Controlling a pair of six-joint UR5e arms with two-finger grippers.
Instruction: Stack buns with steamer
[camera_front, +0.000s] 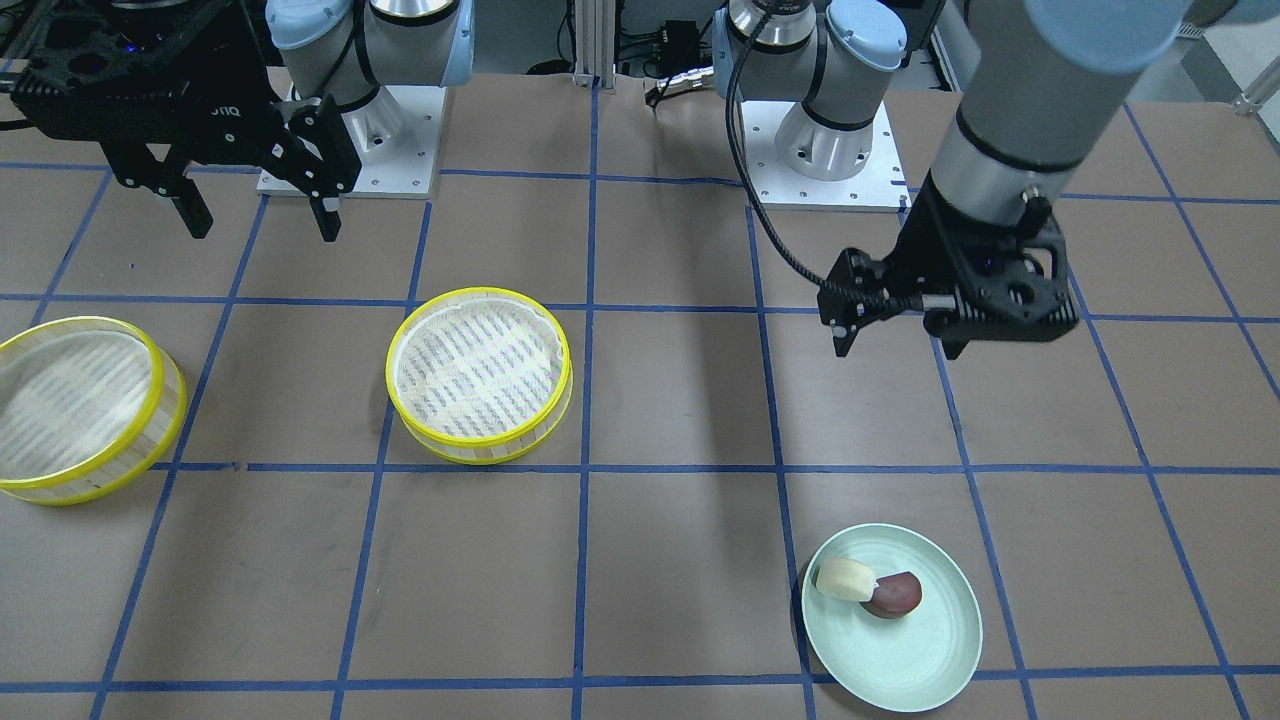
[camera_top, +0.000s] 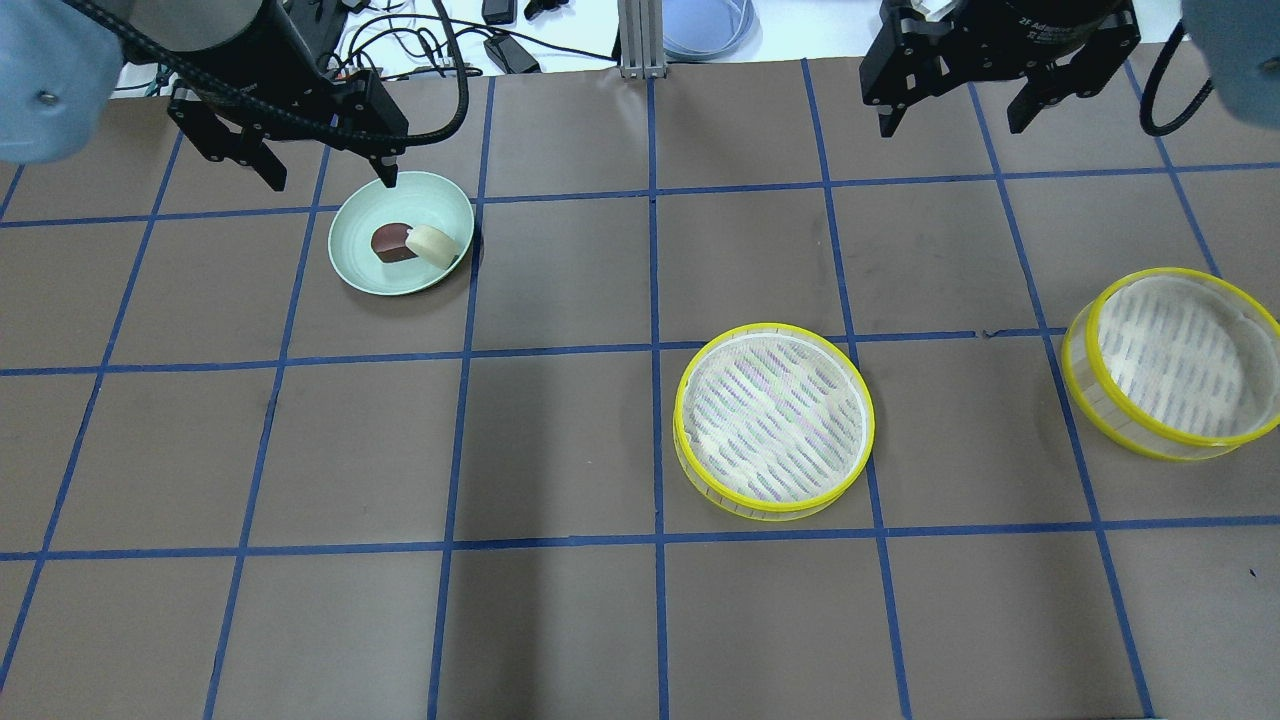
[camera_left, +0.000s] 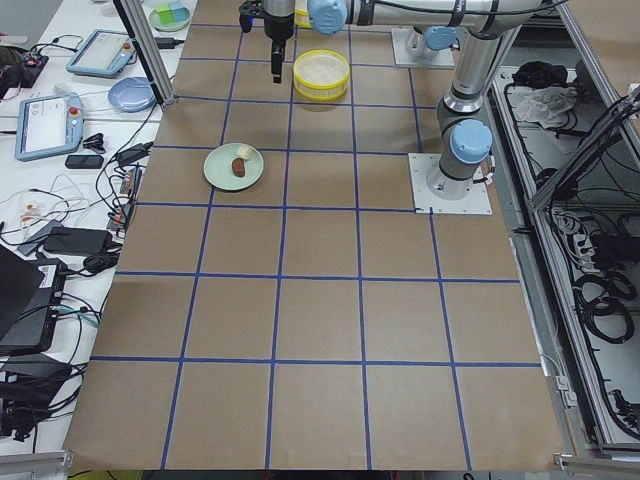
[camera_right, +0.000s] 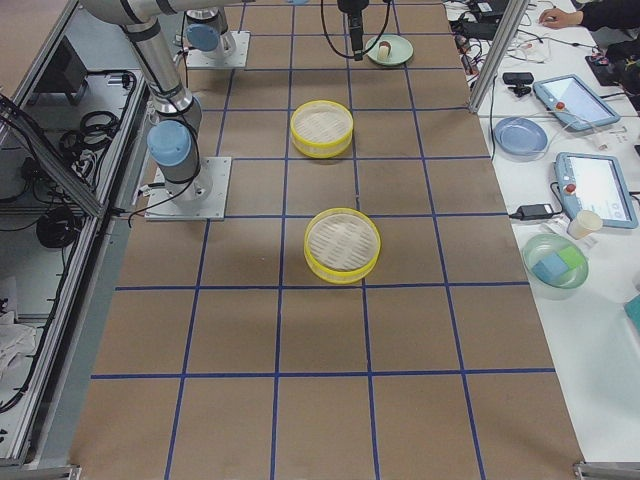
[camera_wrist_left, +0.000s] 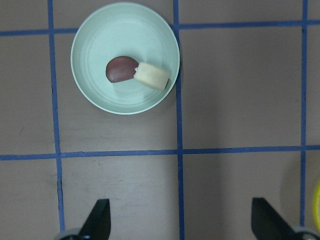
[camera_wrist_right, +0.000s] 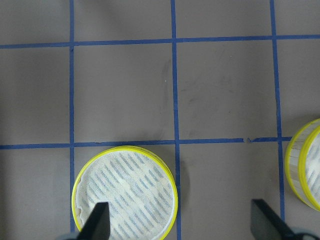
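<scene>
Sitting on the big brown table (camera_top: 560, 450) are 2 round steamer baskets w/ yellow rims, both empty & well apart: the middle basket (camera_top: 773, 418) and the side basket (camera_top: 1180, 360). R gripper (camera_top: 950, 128) hangs up in the air, fingers spread wide, holding nothing. Its cam sees the middle basket low by one finger & the side basket at the far edge. The green plate (camera_top: 400, 278) sits way over on the L side. L gripper (camera_top: 333, 183) hangs up high near it, fingers spread wide, not touching. On the plate lie the brown bun (camera_top: 390, 241) & the white bun (camera_top: 432, 245), touching each other.
</scene>
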